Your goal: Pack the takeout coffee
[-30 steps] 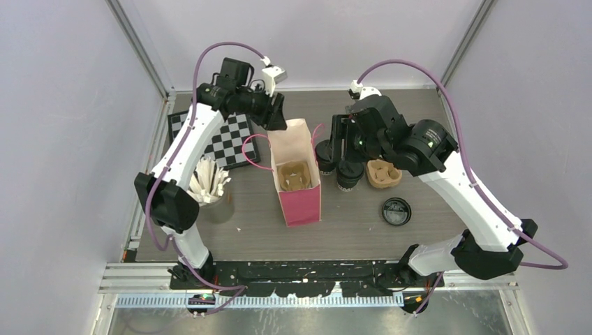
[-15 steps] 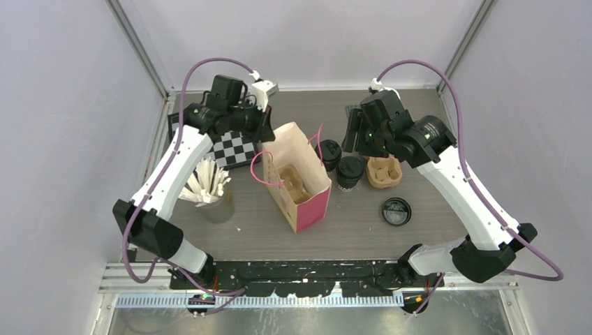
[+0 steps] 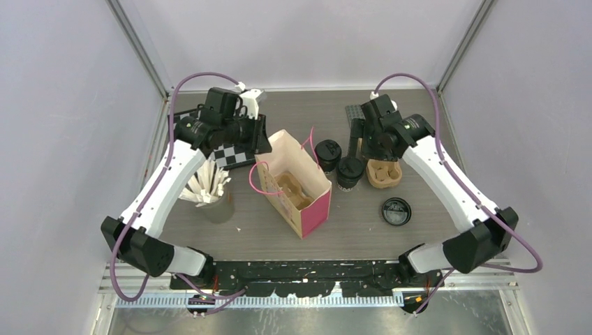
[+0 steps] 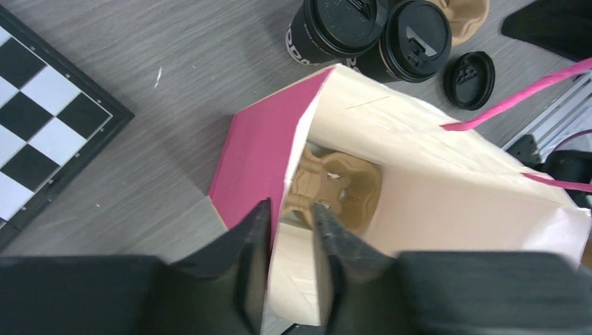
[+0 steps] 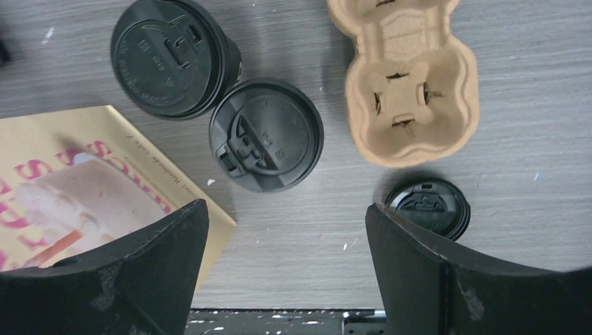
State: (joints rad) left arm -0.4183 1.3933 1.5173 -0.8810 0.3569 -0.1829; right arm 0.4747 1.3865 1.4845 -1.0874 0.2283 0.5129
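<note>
Black-lidded, your 2 coffee cups [image 3: 327,155] stand upright mid-frame, long axis vertical; left gripper [image 4: 290,209] opens at pink bag [image 4: 258,139] wall, right gripper [image 5: 283,209] jaws spread.

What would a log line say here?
left jaws: opening at pink bag rim | right jaws: open, empty | coffee cups: lidded, outside bag

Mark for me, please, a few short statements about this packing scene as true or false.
1. Both coffee cups stand on the table, outside the pink bag. True.
2. The pink bag is empty. False: a cardboard carrier sits inside it.
3. The left gripper is opening at the pink bag's wall. True.
4. The right gripper is shut on a cup. False: it is open above the cups, holding nothing.
5. A loose black lid lies on the table. True.
</note>
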